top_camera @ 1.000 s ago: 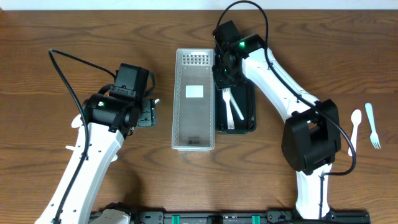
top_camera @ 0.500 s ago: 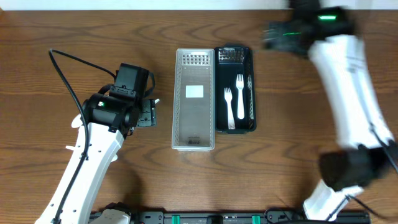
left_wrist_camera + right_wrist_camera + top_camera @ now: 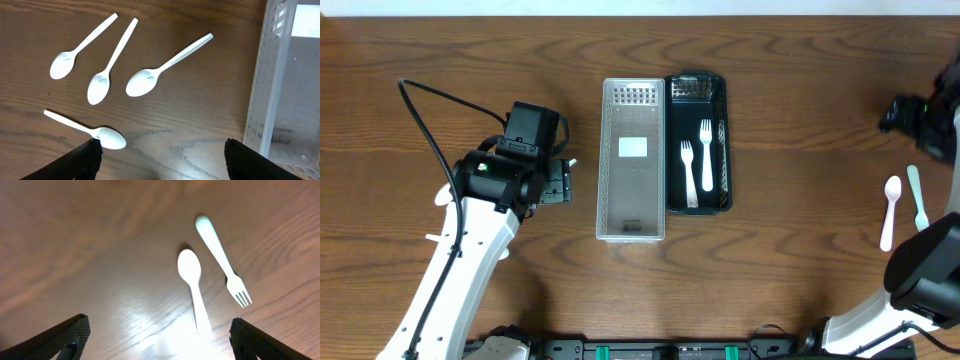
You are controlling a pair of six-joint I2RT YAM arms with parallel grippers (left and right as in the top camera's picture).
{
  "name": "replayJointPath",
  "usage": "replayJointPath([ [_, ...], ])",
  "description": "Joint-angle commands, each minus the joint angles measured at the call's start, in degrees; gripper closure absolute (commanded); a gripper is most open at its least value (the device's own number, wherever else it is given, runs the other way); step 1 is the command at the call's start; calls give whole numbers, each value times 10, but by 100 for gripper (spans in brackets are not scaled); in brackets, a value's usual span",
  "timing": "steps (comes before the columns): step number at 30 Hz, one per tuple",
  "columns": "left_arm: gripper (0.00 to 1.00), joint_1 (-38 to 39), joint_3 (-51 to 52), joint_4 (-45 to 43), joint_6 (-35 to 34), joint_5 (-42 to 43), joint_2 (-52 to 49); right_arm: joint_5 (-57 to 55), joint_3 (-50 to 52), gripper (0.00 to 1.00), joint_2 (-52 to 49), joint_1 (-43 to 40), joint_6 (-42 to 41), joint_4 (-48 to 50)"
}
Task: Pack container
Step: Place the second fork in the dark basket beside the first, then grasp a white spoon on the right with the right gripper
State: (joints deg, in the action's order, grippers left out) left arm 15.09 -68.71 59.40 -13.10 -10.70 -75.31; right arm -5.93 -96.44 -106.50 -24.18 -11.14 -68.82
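Your right hand point(image 3: 157, 330) hangs wide and empty, so pinch the light, likely slippery fork point(image 3: 219, 254) at centre right across its stiff flat handle.

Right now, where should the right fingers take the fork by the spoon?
Probably take the fork by its handle just above the tines, from straight above, fingers straddling its width. It lies flat on the table, and there the spoon leaves the widest gap.

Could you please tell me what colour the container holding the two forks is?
The container is black; the overhead view shows it best.
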Motion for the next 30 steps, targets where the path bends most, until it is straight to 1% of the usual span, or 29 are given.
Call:
replayJointPath([
  [1, 19, -3, 2, 1, 4, -3, 1, 11, 80, 7, -5, -24, 31, 35],
  [7, 20, -3, 2, 1, 3, -3, 1, 30, 183, 7, -5, -59, 38, 139],
  [13, 20, -3, 2, 2, 3, -3, 1, 45, 254, 9, -5, -72, 42, 224],
  [23, 20, -3, 2, 1, 3, -3, 1, 46, 318, 9, -5, -71, 42, 298],
  [30, 20, -3, 2, 1, 3, -3, 1, 54, 346, 10, -5, -72, 44, 329],
])
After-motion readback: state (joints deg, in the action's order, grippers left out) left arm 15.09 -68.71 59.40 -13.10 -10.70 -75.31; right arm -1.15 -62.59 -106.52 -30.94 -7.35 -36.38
